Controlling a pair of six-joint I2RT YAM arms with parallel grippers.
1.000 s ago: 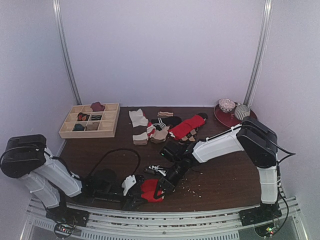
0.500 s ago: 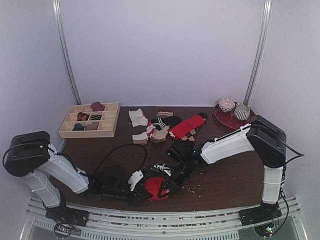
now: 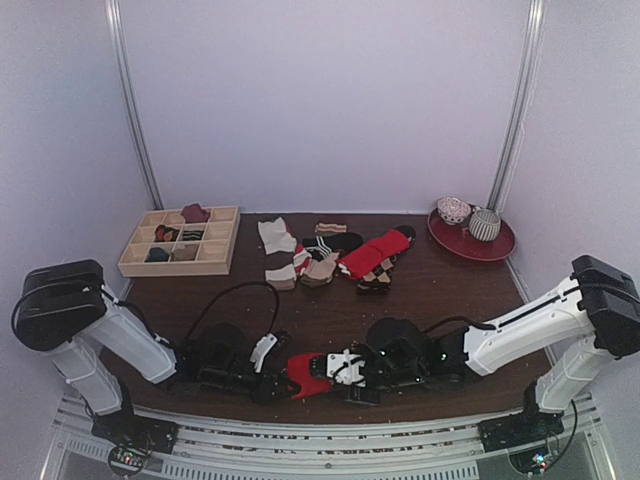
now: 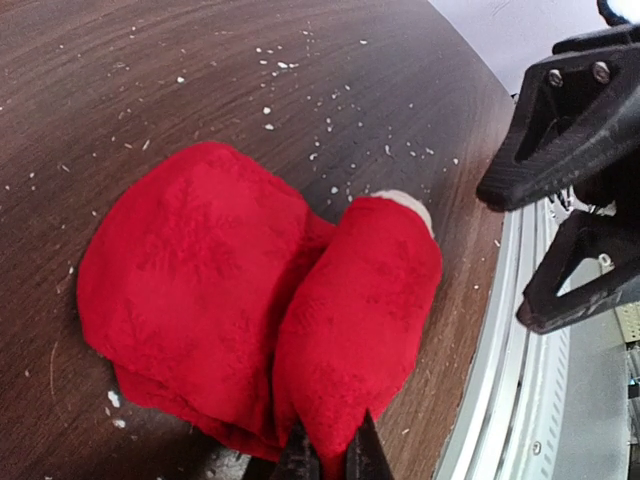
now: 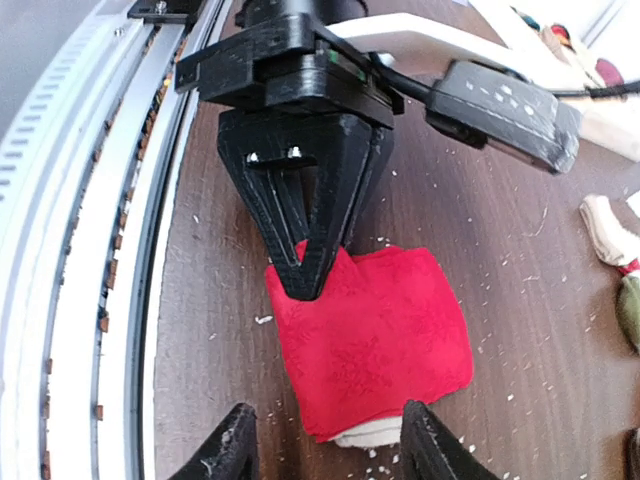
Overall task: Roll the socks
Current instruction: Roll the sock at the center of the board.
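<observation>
The socks (image 5: pixel 372 335) lie as a folded red bundle near the table's front edge, with a cream end (image 5: pixel 365 433) poking out underneath. In the top view the red bundle (image 3: pixel 305 372) sits between the two grippers. My left gripper (image 4: pixel 331 462) is shut, pinching a red corner of the bundle; the right wrist view shows the left gripper (image 5: pixel 312 272) biting that same corner. My right gripper (image 5: pixel 328 452) stands open, its fingers straddling the cream end without gripping it. In the left wrist view, its black fingers (image 4: pixel 560 120) hang just beyond the bundle.
A wooden compartment box (image 3: pixel 180 242) holding rolled socks stands at the back left. A pile of other socks (image 3: pixel 335 255) lies mid-table. A red plate (image 3: pixel 498 248) with two bowls is at the back right. The metal rail (image 3: pixel 320 440) runs right beside the bundle. Lint specks dot the wood.
The left gripper closed onto the red sock's corner. The right arm dropped low along the front edge, and its jaws opened off the bundle.
</observation>
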